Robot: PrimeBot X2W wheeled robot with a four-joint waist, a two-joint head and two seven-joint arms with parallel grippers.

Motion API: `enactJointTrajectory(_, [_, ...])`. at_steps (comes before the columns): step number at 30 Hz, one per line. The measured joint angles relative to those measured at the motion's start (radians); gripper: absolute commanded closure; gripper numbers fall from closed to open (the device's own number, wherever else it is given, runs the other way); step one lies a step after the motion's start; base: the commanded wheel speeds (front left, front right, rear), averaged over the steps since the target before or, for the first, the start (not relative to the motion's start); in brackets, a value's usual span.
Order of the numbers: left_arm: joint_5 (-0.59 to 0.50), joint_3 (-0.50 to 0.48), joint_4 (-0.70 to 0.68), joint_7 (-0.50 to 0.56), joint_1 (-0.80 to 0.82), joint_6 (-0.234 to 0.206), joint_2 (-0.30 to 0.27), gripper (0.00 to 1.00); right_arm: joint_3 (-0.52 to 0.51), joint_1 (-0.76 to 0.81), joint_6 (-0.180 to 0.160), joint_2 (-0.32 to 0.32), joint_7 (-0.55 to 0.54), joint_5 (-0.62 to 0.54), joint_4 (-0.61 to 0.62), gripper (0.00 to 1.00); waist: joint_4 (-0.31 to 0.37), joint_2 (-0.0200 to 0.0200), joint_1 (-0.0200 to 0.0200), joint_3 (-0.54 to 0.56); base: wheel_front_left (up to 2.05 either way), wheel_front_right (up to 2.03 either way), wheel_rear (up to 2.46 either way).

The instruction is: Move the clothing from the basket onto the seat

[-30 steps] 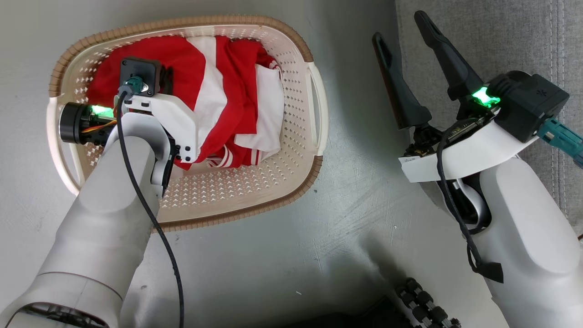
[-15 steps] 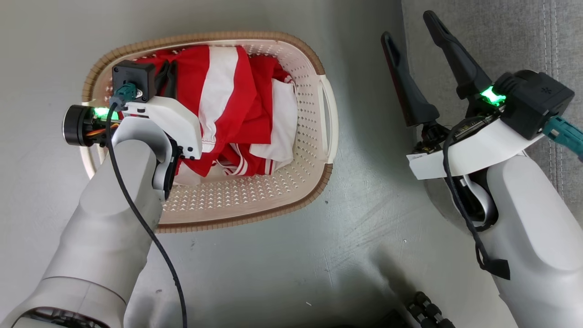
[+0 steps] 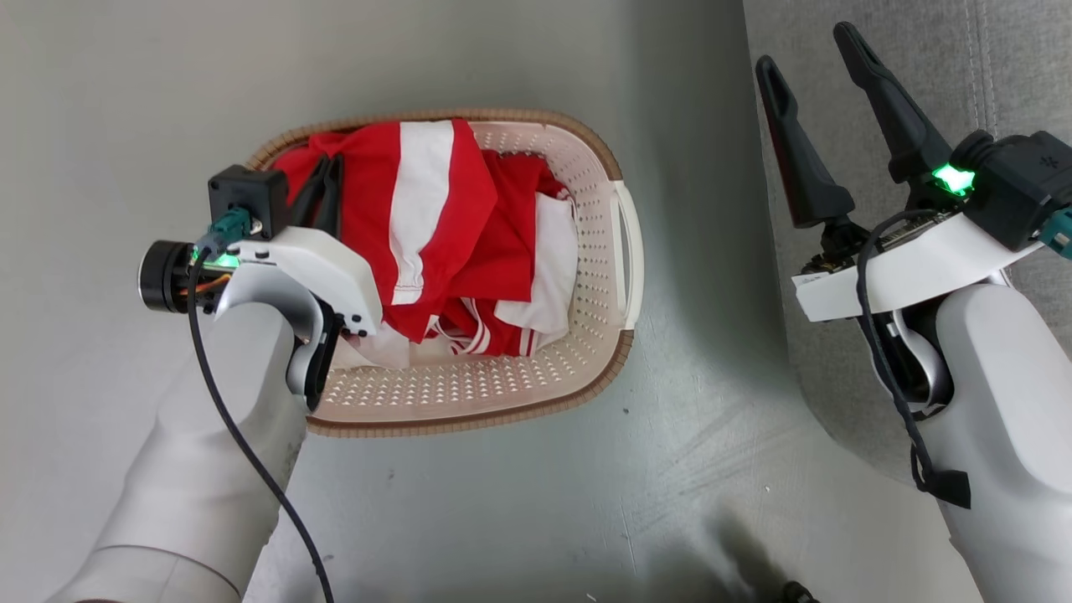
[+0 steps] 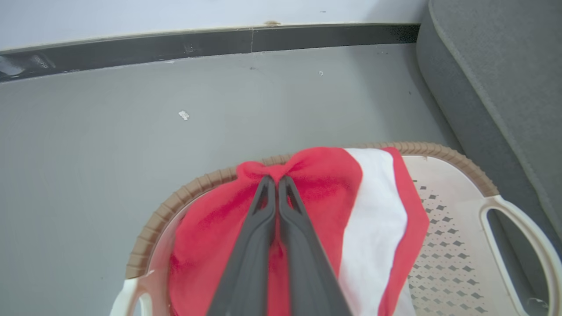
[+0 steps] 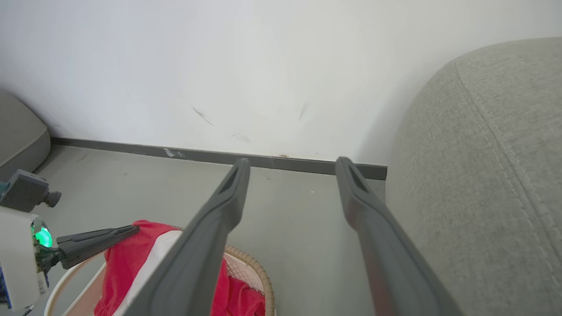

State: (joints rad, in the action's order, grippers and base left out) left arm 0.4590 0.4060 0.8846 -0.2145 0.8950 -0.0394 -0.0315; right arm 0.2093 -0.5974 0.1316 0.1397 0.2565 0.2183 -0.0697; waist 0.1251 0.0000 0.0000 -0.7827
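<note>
The clothing (image 3: pixel 435 226) is red with white panels and lies piled in the cream basket (image 3: pixel 624 251) on the floor. My left gripper (image 3: pixel 325 167) is shut on a pinch of the top red garment near the basket's far left rim. In the left wrist view the fabric bunches at the closed gripper (image 4: pixel 275 180) and drapes down from it into the basket (image 4: pixel 443 153). My right gripper (image 3: pixel 804 50) stands open and holds nothing, at the left edge of the grey seat (image 3: pixel 1005 75). In the right wrist view the open gripper (image 5: pixel 292 161) points at the wall beside the seat (image 5: pixel 483 175).
The basket stands on grey floor (image 3: pixel 502 502), with the seat to its right. A dark baseboard (image 4: pixel 219 41) and a white wall (image 5: pixel 263 66) lie beyond. Another grey cushion corner (image 5: pixel 17 136) shows at the far left.
The head camera has shifted, so the basket looks smaller and lower. My left gripper has risen, pulling the red garment up from the pile. The right gripper stays open.
</note>
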Motion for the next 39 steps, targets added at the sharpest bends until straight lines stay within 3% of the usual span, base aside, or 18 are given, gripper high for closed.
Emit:
enactJointTrajectory(16, [0.046,-0.011,-0.049,-0.033,-0.116,0.060,0.003,1.00,-0.070,0.125,0.000,0.013,0.000,0.000,-0.032,0.00,-0.060,0.0000,0.0000,0.178,0.00,0.00,0.00])
enactJointTrajectory(39, [0.094,-0.042,-0.186,-0.034,-0.309,0.078,0.004,1.00,-0.120,0.328,0.000,0.014,0.000,-0.017,-0.068,0.00,-0.122,0.0000,0.0000,0.477,0.00,0.00,0.00])
